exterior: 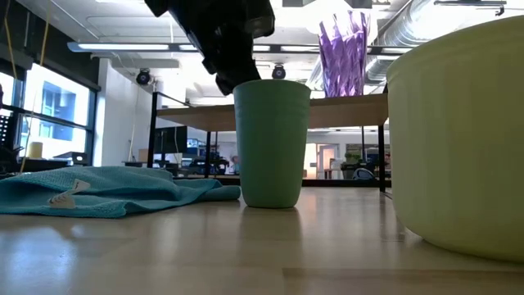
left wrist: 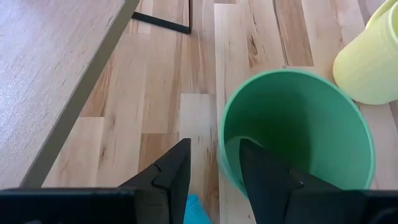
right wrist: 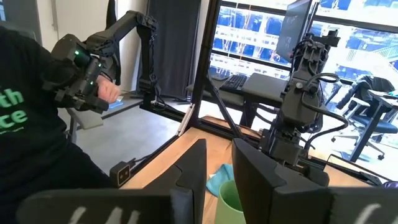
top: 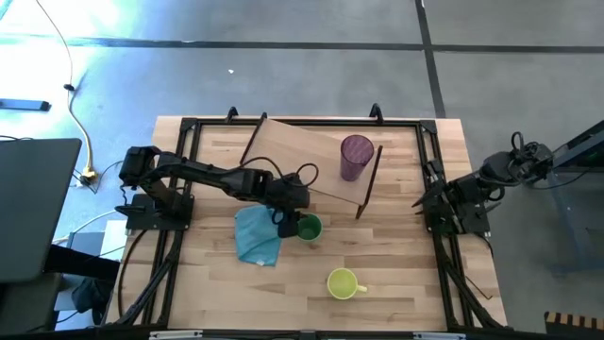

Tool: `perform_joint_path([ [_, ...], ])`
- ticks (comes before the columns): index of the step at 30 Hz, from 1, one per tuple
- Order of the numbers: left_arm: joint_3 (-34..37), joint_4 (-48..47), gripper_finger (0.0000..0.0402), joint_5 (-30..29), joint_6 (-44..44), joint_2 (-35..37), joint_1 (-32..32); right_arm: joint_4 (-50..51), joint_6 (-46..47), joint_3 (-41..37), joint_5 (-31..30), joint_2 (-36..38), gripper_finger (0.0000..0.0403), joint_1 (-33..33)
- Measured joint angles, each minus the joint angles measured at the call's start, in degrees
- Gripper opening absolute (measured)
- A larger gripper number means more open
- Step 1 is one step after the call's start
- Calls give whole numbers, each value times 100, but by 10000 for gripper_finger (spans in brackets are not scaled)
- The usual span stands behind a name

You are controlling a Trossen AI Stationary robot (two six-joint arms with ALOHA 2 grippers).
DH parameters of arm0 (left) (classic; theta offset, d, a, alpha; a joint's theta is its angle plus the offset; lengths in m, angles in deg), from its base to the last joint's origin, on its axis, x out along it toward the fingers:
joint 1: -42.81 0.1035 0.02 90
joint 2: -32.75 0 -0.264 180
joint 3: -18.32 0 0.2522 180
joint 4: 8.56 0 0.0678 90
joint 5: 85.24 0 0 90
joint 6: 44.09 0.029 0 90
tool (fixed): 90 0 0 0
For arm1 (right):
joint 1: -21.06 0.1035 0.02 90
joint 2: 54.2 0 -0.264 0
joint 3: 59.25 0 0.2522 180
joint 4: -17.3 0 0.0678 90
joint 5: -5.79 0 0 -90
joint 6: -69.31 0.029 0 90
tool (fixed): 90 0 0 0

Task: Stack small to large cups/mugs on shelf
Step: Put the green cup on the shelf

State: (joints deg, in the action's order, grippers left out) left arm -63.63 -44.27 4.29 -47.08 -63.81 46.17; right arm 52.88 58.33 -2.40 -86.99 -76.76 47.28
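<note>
Gripping now: the left gripper (left wrist: 214, 171) is down at the green cup (top: 309, 228) near the middle of the counter (top: 396, 274), its jaws set narrow across the cup's rim, one finger outside the wall and one inside.
Grip state: I cannot tell from these views whether the wall is pinched firmly yet.
Other cups: the purple tumbler (top: 356, 157) stands on the shelf (top: 302, 151) at the far side; the yellow mug (top: 343, 283) sits on the counter, near and right of the green cup.
Beside the cup: a blue cloth (top: 258, 236) lies just left of it.
Right gripper (right wrist: 214, 171): parked at the right edge of the counter, jaws a narrow gap apart, holding nothing.
Doing it well: pinch the wall squarely, lift straight up so the cup stays upright and clears the cloth and the shelf edge.
</note>
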Motion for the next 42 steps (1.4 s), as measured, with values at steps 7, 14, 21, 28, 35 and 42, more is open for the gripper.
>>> perform_joint_path([
  [7, -3, 36, 127, 194, -26, -51, 0, 0, 0, 0, 0, 0, 67, 0],
  [14, -2, 88, 127, 243, -26, -174, 0, 2, 55, 0, 2, -4, 67, 0],
  [21, -2, 124, 123, 240, -28, -223, 0, 2, 57, 0, 0, -4, 67, 0],
  [28, -4, 136, 29, 237, -24, -219, 0, 6, 55, 0, 0, -4, 67, 0],
  [35, -4, 135, 10, 245, -11, -214, 0, 10, 62, -88, 0, 2, 67, 1],
  [42, -7, 49, 4, 450, 18, -197, 0, -29, 198, -345, -171, 11, 67, 2],
])
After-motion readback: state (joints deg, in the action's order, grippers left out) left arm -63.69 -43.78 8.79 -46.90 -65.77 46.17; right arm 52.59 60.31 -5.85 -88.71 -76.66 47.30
